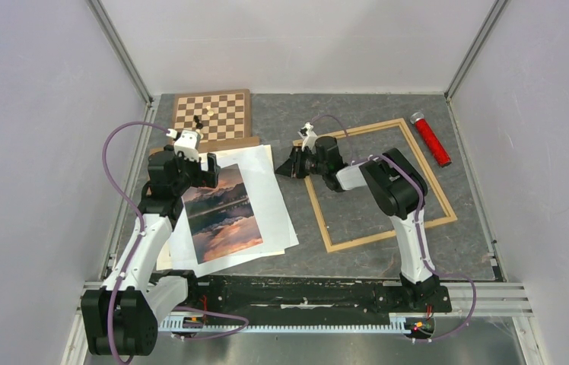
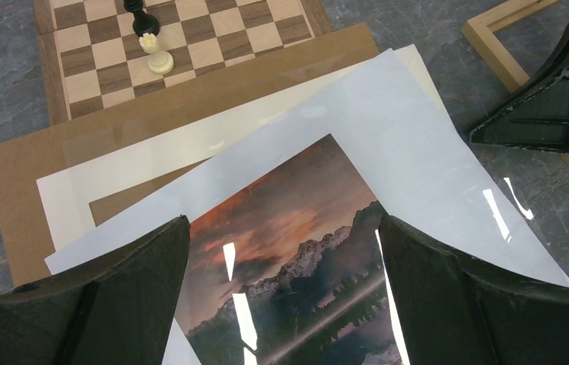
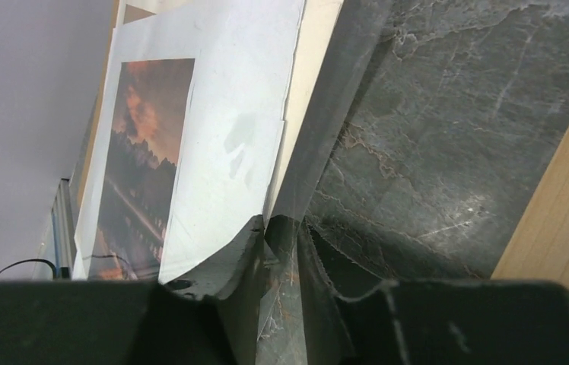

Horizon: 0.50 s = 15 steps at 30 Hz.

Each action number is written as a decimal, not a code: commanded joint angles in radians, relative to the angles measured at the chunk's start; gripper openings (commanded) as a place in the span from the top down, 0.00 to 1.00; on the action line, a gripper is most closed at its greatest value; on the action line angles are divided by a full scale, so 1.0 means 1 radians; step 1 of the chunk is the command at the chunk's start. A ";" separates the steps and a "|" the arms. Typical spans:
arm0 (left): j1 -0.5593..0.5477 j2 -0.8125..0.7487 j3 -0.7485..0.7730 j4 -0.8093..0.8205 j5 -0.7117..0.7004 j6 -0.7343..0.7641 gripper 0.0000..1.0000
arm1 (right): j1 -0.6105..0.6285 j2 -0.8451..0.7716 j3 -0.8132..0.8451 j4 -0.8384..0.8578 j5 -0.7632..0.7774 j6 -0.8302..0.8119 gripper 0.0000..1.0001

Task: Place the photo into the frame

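Left tool hovers wide open over the sunset photo; right tool closes on the edge of the clear sheet beside the wooden frame.

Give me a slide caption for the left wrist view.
Open left gripper poised over the photo, chessboard beyond.

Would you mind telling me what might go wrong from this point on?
1. The right gripper is closing on only the edge of the clear sheet; such a thin grip may slip.
2. The clear sheet seems to lie over the photo and the white sheets, so pulling it might drag them askew.
3. The left gripper hangs open over the photo, near the chess pieces; a reach forward could topple them.
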 commanded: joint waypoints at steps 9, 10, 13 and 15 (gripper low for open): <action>0.004 0.016 -0.001 0.075 0.010 0.048 0.00 | -0.068 -0.013 -0.049 0.037 -0.039 0.050 0.96; 0.004 0.015 -0.002 0.074 0.009 0.050 0.00 | -0.069 -0.016 -0.047 0.043 -0.043 0.056 0.99; 0.004 0.014 -0.002 0.077 0.004 0.058 0.00 | -0.069 -0.030 -0.037 0.043 -0.049 0.064 1.00; 0.004 0.017 -0.001 0.079 0.002 0.060 0.00 | -0.072 -0.044 -0.030 0.041 -0.053 0.071 1.00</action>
